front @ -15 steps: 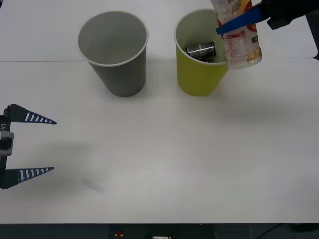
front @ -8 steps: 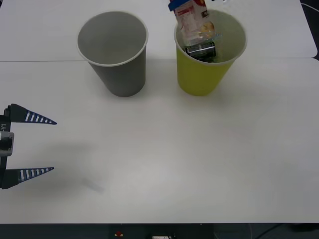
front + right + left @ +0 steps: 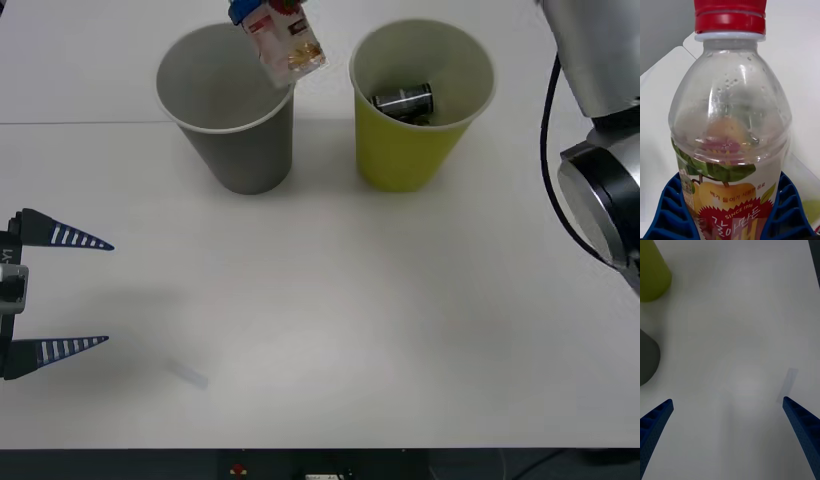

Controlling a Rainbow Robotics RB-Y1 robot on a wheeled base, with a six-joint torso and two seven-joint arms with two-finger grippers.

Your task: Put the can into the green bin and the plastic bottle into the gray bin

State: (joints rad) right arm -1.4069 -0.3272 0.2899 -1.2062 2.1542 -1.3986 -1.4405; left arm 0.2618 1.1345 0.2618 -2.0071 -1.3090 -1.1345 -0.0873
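Nearest to you, your left gripper (image 3: 105, 292) hangs low over the near left of the white table (image 3: 350, 330), its two blue ribbed, wedge-shaped fingers spread wide with nothing between them; from its wrist camera the two finger tips stand far apart over bare, smooth tabletop. A faint pale strip, perhaps tape (image 3: 187, 374), lies flat on the table just beside that gripper. Farther back stand two large tapered cup-shaped bins, side by side and not touching. On your left is the gray bin (image 3: 240, 150), matte gray with a thin white rim, upright, with nothing visible inside it. On your right is the green bin (image 3: 405, 150), yellow-green outside with a pale rim and pale inner wall, upright. One can (image 3: 402, 100) lies on its side inside the green bin, dark in the middle with silvery ends. One plastic bottle (image 3: 285, 40) is held in the air, tilted, above the far rim of the gray bin. Your right gripper (image 3: 730, 210) is clamped on it: in its wrist camera the blue ribbed fingers (image 3: 673, 210) press both sides of the labelled body, below the clear rounded shoulder beaded with droplets and the red ridged cap. The label shows fruit, green leaves and red and white printing.
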